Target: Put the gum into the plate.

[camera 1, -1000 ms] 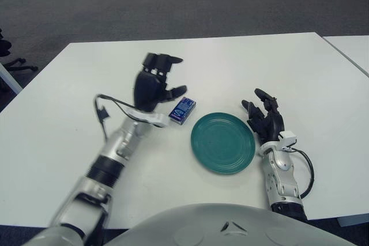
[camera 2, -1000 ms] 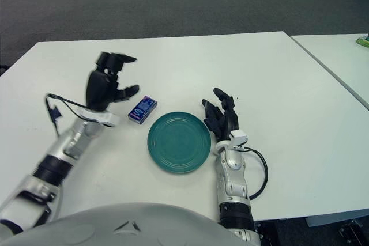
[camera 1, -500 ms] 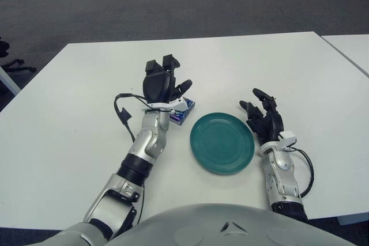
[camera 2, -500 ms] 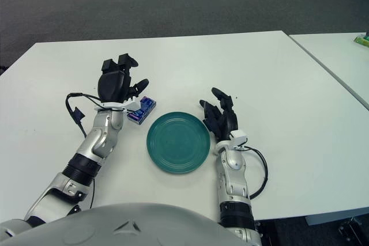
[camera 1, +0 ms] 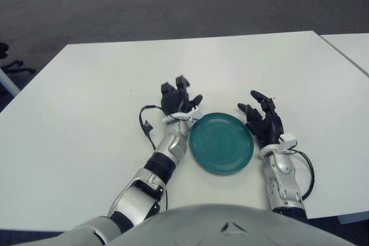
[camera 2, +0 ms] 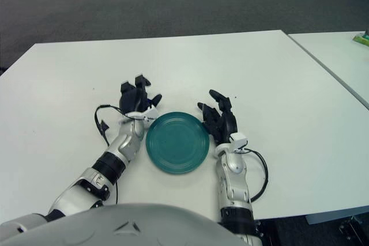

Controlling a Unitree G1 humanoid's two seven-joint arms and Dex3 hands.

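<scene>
A round teal plate (camera 1: 221, 142) lies on the white table (camera 1: 86, 113) in front of me. My left hand (camera 1: 180, 97) is down at the plate's left rim, on the spot where the blue gum pack lay. The hand covers the pack, so I cannot see the gum or any contact with it. Its fingers (camera 1: 182, 82) point away from me and stand spread, with the thumb toward the plate. My right hand (camera 1: 262, 120) shows just beside the plate's right rim, fingers loosely spread and holding nothing.
A second white table (camera 1: 351, 47) adjoins at the far right, with a small green item (camera 2: 362, 40) on it. Grey carpet lies beyond the table's far edge. A black cable (camera 1: 145, 129) loops off my left wrist.
My left hand swung right and came down from above the gum pack onto it, hiding it. The forearm now lies low over the table. Plate and right hand are unmoved.
</scene>
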